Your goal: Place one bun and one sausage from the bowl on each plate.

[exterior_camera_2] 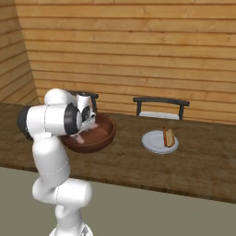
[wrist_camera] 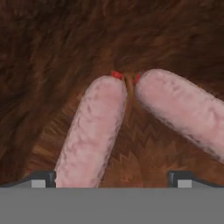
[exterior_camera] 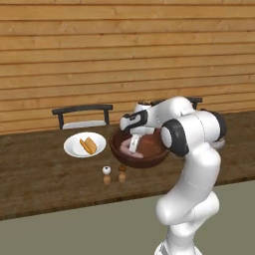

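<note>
Your gripper (wrist_camera: 112,179) hangs inside the large reddish-brown wooden bowl (exterior_camera: 119,149), fingers spread wide with the lower end of a sausage between them on the bowl floor. In the hand view you look straight down at two pale pink sausages lying on the dark wood grain: the left sausage (wrist_camera: 92,133) runs from near the middle of the frame down to the bottom edge, passing just inside your left fingertip (wrist_camera: 41,179), while the right sausage (wrist_camera: 183,111) slants away toward the right edge. Their upper ends nearly meet, with small red marks at the tips, and a thin brown strip shows in the gap between them. Your right fingertip (wrist_camera: 183,179) stands over bare wood, apart from either sausage. From the left base view you can see the hand dipped into the bowl on the long dark wooden counter (exterior_camera: 40,179), with a white plate (exterior_camera: 73,147) just to the bowl's left carrying a golden bun (exterior_camera: 89,145). Two small shakers (exterior_camera: 114,175), one white-capped and one brown, stand in front of the bowl. In the right base view a second white plate (exterior_camera_2: 152,140) sits to the bowl's right, also holding a bun (exterior_camera_2: 169,137). Two dark chairs (exterior_camera_2: 160,107) stand behind the counter against the plank wall.
</note>
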Tool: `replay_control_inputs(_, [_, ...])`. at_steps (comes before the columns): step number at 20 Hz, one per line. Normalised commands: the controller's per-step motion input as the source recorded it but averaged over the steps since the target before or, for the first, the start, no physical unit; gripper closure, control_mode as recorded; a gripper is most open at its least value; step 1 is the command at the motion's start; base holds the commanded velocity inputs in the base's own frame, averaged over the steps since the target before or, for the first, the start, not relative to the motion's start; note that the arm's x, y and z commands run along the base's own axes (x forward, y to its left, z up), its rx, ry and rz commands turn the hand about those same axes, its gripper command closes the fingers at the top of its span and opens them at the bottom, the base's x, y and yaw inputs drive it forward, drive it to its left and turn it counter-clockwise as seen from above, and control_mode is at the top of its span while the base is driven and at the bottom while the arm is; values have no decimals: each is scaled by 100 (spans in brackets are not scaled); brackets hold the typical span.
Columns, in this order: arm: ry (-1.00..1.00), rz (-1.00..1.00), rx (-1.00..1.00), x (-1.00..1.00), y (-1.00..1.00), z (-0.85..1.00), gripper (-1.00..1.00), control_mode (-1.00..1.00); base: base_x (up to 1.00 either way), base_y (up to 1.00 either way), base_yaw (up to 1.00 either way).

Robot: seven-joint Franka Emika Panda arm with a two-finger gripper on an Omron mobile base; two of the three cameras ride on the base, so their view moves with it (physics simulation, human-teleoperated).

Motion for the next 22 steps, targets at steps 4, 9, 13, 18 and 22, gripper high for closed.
replay_control_inputs(4, [-4,0,1,24,-17,0,-100,-100,0,0,0])
replay_control_inputs(9, [0,0,1,-31,9,0,-100,-100,0,0,0])
replay_control_inputs(13, [1,-5,-1,-7,35,11,-100,-100,0,0,0])
replay_control_inputs(18, [1,-19,-1,6,5,-12,-100,-100,0,0,0])
replay_control_inputs(22, [0,-19,0,1,0,-40,-100,-100,0,0,0])
